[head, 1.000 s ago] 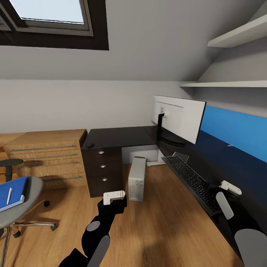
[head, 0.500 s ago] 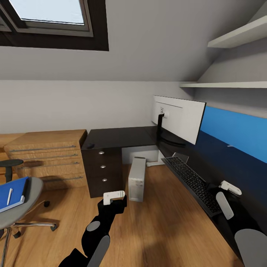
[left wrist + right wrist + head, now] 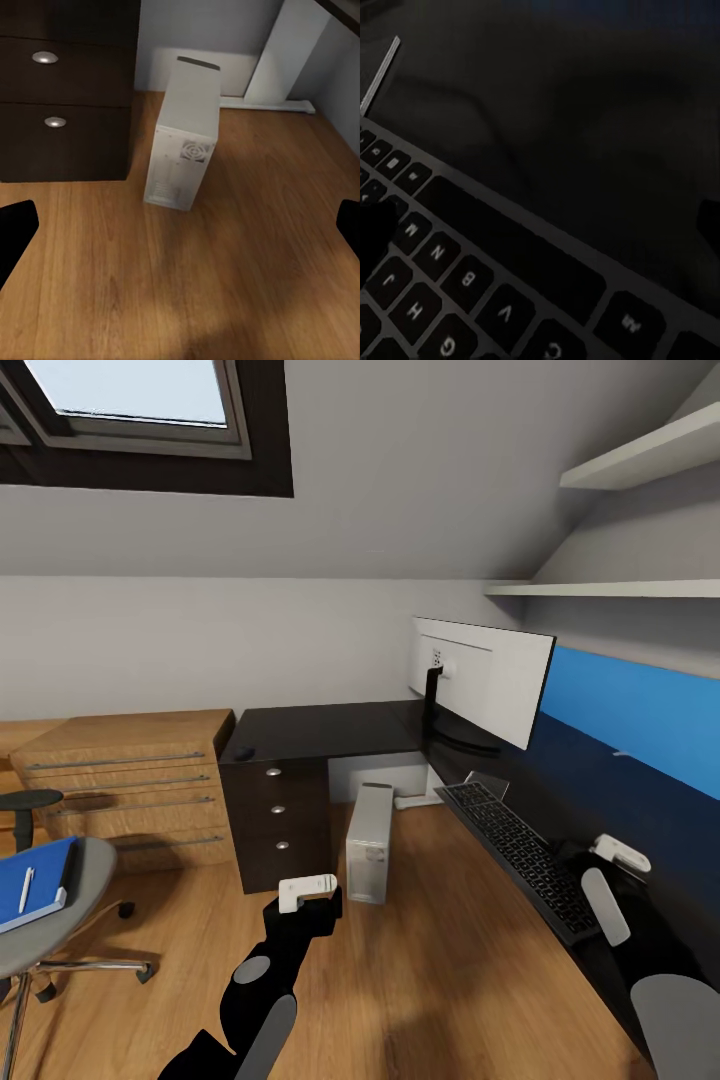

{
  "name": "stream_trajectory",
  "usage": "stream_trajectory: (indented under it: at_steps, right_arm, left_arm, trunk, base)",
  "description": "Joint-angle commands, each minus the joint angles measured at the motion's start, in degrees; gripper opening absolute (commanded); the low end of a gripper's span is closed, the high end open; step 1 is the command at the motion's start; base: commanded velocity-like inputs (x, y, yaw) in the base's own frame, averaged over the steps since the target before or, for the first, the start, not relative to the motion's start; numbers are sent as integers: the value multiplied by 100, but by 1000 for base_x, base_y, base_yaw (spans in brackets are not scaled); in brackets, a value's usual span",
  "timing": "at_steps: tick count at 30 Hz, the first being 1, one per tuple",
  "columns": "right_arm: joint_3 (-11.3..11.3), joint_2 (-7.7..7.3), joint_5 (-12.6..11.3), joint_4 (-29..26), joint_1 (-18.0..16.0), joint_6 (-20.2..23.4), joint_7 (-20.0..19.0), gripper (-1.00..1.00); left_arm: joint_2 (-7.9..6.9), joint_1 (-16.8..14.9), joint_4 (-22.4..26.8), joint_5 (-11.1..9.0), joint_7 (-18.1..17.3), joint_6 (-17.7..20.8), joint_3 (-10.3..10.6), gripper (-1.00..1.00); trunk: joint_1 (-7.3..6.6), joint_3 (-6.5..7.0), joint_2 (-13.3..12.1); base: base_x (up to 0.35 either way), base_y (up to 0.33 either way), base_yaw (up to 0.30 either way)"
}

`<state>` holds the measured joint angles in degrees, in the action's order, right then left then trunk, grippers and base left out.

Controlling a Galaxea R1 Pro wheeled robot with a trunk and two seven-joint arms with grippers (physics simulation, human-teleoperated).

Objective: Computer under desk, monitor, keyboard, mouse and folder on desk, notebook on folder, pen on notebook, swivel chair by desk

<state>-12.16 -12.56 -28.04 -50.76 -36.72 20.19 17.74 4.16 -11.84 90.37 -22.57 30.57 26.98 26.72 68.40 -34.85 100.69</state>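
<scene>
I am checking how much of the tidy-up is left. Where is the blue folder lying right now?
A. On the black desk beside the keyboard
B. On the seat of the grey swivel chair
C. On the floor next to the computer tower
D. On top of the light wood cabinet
B: the head view shows the folder lying on the swivel chair seat, a white pen on it, away from the desk.

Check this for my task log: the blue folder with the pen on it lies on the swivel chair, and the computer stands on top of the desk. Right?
Not quite. The head view shows the computer standing on the floor beside the desk's drawers, not on it. The folder and pen do lie on the swivel chair.
</scene>
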Motion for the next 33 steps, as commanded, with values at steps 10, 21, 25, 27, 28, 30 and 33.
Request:
stream_trajectory:
  at_steps: [10, 21, 25, 27, 28, 30, 33]
  right_arm:
    - [3, 9, -48, -56, -2, 15, 42, 100]
    - [3, 10, 17, -109, -2, -59, 105, 100]
    - [4, 14, 84, -127, -2, -200, 201, 100]
    - [10, 20, 200, -134, -2, -350, 363, 100]
    - [10, 21, 224, -134, -2, -371, 382, 100]
    - [11, 23, 316, -135, -2, -436, 430, 100]
    - [11, 33, 513, -136, -2, -530, 513, 100]
  left_arm:
    - [-1, -2, -2, -51, 56, 10, 9, 100]
    - [1, -2, -2, -46, 63, 9, 9, 100]
    - [1, -2, -4, -46, 63, 9, 9, 100]
    - [5, -2, -63, -46, 67, 9, 13, 100]
    - [5, -2, -72, -46, 68, 9, 14, 100]
    - [6, -2, -89, -46, 72, 9, 15, 100]
    - [6, -2, -100, -46, 77, 9, 15, 100]
  trunk:
    - [0, -6, 3]
    - [0, -6, 3]
    - [0, -6, 3]
    - [0, -6, 3]
    - [0, -6, 3]
    - [0, -6, 3]
    - [0, -6, 3]
  base:
    - [14, 0, 0]
    - [113, 0, 0]
    - [12, 0, 0]
    - [2, 0, 0]
    - [2, 0, 0]
    - [1, 0, 0]
    - [0, 0, 0]
